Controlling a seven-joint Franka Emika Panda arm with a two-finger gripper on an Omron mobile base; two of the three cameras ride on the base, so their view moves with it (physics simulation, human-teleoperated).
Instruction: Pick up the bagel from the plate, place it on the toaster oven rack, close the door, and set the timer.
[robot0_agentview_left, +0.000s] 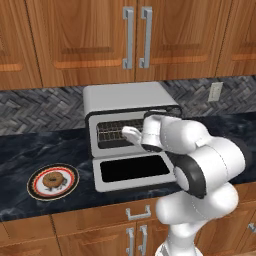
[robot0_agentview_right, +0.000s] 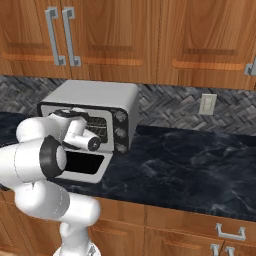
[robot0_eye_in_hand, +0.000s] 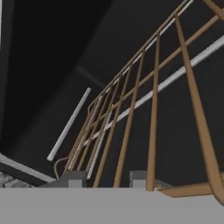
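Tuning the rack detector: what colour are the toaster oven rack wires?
Toaster oven rack wires look coppery orange-brown against the dark cavity; clearest in the hand view.

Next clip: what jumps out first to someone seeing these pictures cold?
The white arm reaches into the open toaster oven at the back of the dark counter, its claw right at the wire rack inside. The door lies folded down flat in front. Off to the left, the bagel sits on its plate, away from the arm.
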